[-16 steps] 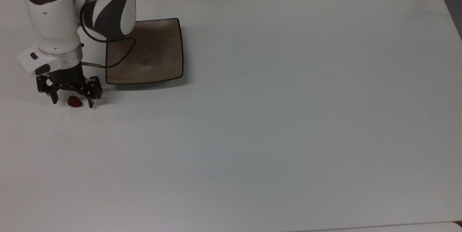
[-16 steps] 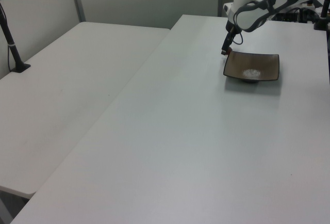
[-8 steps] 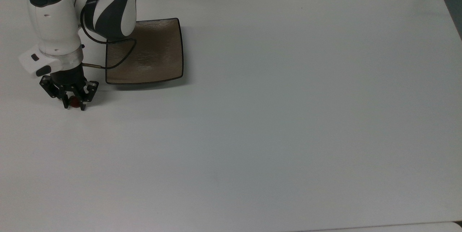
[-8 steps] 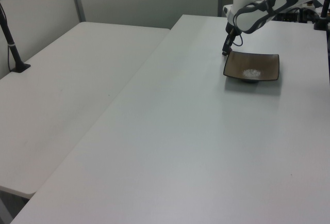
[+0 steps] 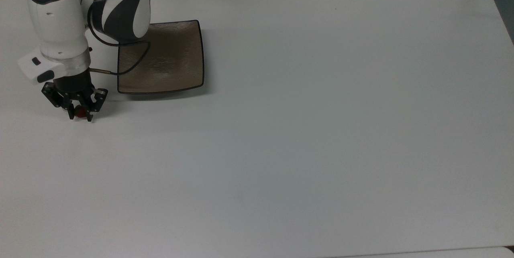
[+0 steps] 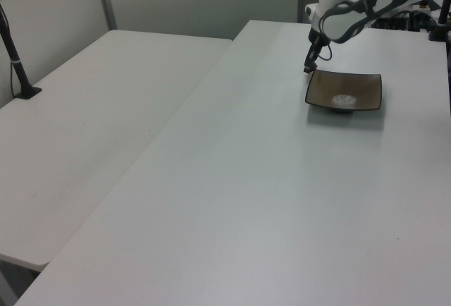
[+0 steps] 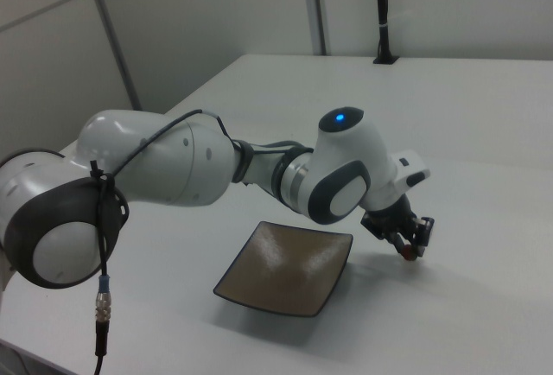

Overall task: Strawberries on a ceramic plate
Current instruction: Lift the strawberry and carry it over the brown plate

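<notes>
You have one strawberry [image 5: 82, 112] at the left of the top view, one ceramic plate [image 5: 172, 59] upper left, one gripper [image 5: 80, 116], and one white table [image 5: 321, 129].

A broad, matte white rectangular table [image 5: 305, 129] is being seen bare across most of its top. A second white table [image 6: 91, 137] is being shown abutting it on the left view's left, with a black post [image 6: 15, 59] being held upright there.
</notes>
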`<state>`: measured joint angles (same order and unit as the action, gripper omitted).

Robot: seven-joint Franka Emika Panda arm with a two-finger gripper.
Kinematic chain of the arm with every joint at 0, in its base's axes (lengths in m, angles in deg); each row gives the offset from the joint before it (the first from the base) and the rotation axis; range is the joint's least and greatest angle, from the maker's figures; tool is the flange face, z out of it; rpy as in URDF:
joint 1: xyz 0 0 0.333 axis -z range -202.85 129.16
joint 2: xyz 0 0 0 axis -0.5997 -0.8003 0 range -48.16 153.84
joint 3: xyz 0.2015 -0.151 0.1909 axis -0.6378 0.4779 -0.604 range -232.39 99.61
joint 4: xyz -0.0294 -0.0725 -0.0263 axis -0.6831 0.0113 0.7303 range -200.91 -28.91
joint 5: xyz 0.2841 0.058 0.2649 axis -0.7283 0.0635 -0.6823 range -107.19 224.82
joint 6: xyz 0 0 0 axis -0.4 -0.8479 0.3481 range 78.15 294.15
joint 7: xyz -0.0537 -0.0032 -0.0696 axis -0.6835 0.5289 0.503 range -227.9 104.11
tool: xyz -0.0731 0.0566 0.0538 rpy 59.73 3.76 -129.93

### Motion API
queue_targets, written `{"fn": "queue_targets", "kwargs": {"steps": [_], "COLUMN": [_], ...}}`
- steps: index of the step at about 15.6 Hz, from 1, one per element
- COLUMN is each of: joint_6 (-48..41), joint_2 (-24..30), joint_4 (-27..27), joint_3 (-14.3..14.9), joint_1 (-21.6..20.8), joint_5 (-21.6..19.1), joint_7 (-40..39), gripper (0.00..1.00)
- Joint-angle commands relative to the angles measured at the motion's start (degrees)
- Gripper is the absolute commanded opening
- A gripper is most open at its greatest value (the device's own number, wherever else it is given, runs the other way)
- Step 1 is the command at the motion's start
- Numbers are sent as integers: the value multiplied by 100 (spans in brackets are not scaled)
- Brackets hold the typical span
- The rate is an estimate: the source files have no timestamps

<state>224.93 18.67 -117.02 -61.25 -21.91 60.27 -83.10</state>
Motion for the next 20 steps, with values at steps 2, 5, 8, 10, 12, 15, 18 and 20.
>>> {"fn": "queue_targets", "kwargs": {"steps": [2,5,8,10,12,15,18,20], "joint_6": [-830,-1383,-2130,-2579,-2957,-3589,-4108,-4329], "joint_2": [753,1165,1570,1799,1975,2133,2318,2371], "joint_4": [-123,-132,-132,-141,-141,-202,-334,-483], "joint_3": [49,40,31,14,14,14,14,14], "joint_1": [-52,-113,-254,-333,-456,-658,-790,-869], "joint_5": [-22,-109,-145,-145,-145,-145,-136,-136], "joint_7": [-15,-24,-50,-85,-85,-207,-550,-647], "gripper": [6,6,7,7,7,7,7,7]}}
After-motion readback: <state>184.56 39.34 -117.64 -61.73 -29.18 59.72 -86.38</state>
